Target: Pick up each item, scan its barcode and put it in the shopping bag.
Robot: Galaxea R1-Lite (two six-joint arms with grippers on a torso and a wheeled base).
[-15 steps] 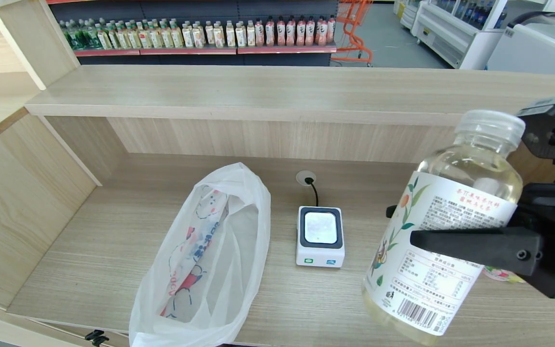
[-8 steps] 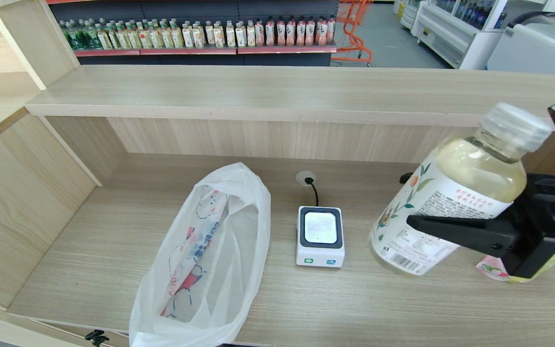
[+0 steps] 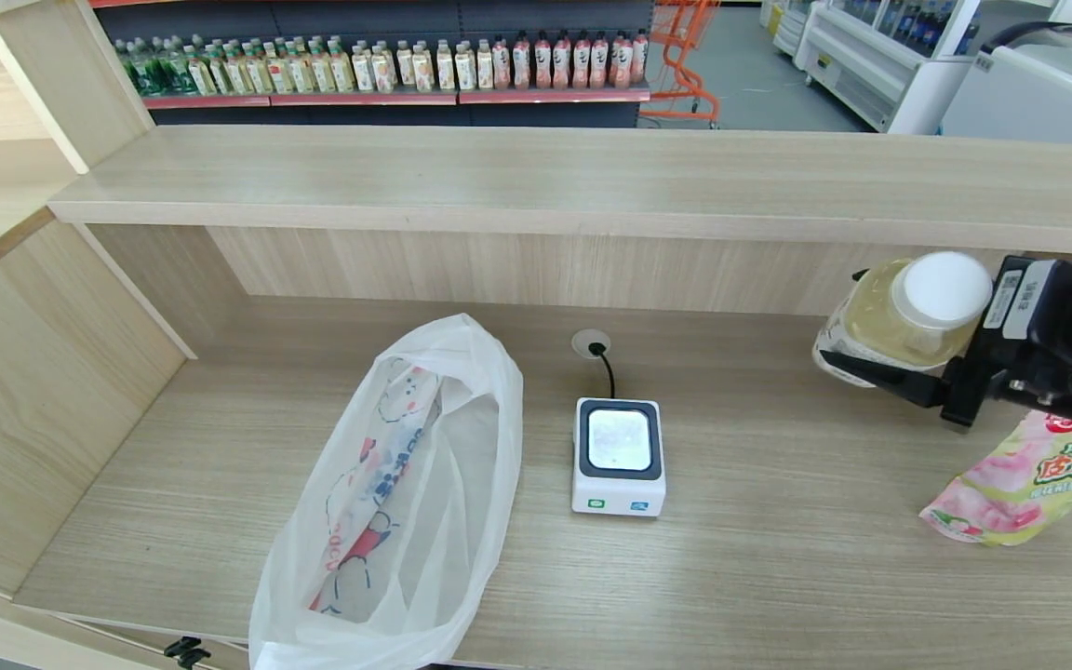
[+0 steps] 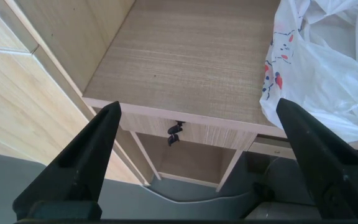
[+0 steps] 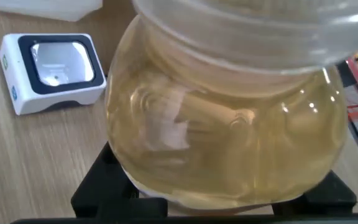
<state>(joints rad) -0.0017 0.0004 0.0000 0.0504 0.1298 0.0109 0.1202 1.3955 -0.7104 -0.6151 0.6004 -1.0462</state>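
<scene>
The right gripper (image 3: 841,317) is clamped on the bottle (image 3: 880,326), holding it above the far right of the counter (image 3: 778,577), tipped over so that its white cap faces up and toward the robot. The bottle is well apart from the scanner (image 3: 619,454), so the scan is still to come. The next move calls for carrying the bottle left until it is over the scanner's window and turning its label down; the barcode cannot be seen now. A pink pouch (image 3: 1020,479) lies on the counter below the right arm, waiting its turn. The bag (image 3: 424,502) lies open just left of the scanner, with a printed design on it. The left gripper (image 4: 197,155) hangs spread wide off the counter's front edge, near the bag. Neither the pouch nor the scanner's cable (image 3: 607,372) lies between bottle and scanner.
</scene>
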